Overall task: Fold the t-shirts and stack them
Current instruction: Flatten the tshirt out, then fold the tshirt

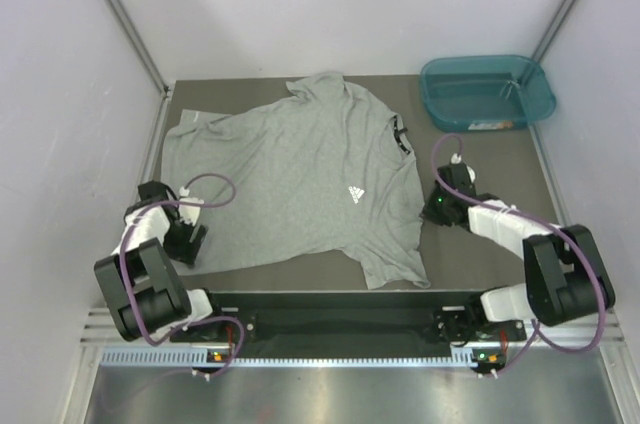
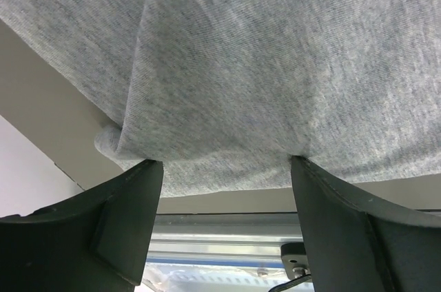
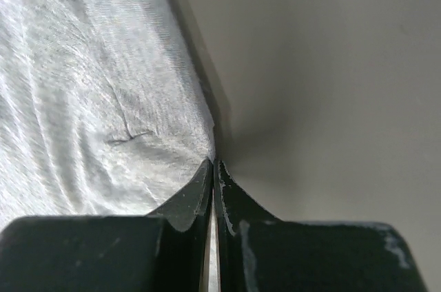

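one light heather-grey t-shirt (image 1: 300,184) is seen spread face-up near the middle of the table (image 1: 480,244), collar toward the right arm, hem toward the left, white chest logo (image 1: 356,195) uppermost; no second shirt is shown.

the right gripper (image 3: 213,162) is pressed fully together at the shirt's right edge, beside the shoulder. whether cloth is actually caught between the tips cannot be told from the right wrist view; the fabric edge ends just where they meet. if only a thread's width, or nothing, is pinched, the shoulder is likely to be dropped once a lift is begun, and the fold would be skewed.

the left gripper (image 2: 227,168) is spread wide, its fingers (image 2: 124,209) set either side of a stretch of hem, with a small rolled tuck lying against one of them. if it is closed there, the tuck may be gathered in and a crease carried into the fold. should only one side be lifted, the shirt may be dragged across the table rather than folded, and the near sleeve (image 1: 395,264) could be pulled toward the front edge.

the surface is a matte dark grey top, judged to give little slip to cotton. it is enclosed by plain white walls (image 1: 60,94) with slanted metal posts (image 1: 120,14). a teal plastic tub (image 1: 480,84) is set in the far right corner, well apart from the shirt. a ribbed metal rail (image 1: 330,354) is run along the near edge below the arm bases.
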`<state>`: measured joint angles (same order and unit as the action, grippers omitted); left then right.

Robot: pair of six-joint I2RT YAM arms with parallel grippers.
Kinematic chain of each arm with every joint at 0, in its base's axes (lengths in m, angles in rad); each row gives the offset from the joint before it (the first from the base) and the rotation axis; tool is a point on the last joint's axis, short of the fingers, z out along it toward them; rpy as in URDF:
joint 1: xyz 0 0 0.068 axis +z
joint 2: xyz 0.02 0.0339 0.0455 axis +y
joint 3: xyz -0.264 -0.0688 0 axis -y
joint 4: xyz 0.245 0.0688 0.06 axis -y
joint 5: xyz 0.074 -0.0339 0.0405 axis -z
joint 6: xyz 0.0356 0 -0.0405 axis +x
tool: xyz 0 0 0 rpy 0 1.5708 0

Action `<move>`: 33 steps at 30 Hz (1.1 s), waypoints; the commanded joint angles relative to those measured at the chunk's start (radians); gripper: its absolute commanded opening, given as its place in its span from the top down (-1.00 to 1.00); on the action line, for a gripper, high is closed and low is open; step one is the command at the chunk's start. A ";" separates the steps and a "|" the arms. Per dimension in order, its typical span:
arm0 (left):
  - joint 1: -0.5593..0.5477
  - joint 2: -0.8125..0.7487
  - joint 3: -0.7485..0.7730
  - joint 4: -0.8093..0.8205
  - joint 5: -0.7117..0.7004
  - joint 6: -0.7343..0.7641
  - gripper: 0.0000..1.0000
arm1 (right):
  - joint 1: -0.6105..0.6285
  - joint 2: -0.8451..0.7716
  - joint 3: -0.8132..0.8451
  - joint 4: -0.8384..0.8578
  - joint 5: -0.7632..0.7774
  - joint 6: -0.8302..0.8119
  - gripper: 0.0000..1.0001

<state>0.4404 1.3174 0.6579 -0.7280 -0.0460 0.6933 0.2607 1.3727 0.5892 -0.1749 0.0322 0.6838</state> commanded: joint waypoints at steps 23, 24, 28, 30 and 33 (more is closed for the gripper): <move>0.083 0.187 0.516 -0.275 0.338 0.060 -0.59 | -0.014 -0.331 0.099 -0.457 0.123 -0.058 -0.21; 0.086 0.192 0.519 -0.280 0.295 0.040 -0.59 | -0.015 -0.337 0.106 -0.472 0.106 -0.056 -0.23; 0.133 0.136 0.441 -0.304 0.204 0.070 -0.59 | 0.014 -0.405 0.081 -0.602 0.083 -0.024 -0.24; 0.175 0.114 0.358 -0.280 0.154 0.097 -0.61 | 0.043 -0.432 0.028 -0.626 0.034 0.009 -0.24; 0.210 0.106 0.271 -0.232 0.086 0.100 -0.61 | 0.142 -0.422 -0.046 -0.627 -0.029 0.092 -0.20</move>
<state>0.6197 1.4544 1.0008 -0.9527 0.1223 0.7685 0.3298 0.9497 0.6067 -0.7197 0.0757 0.7013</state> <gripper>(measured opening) 0.802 0.607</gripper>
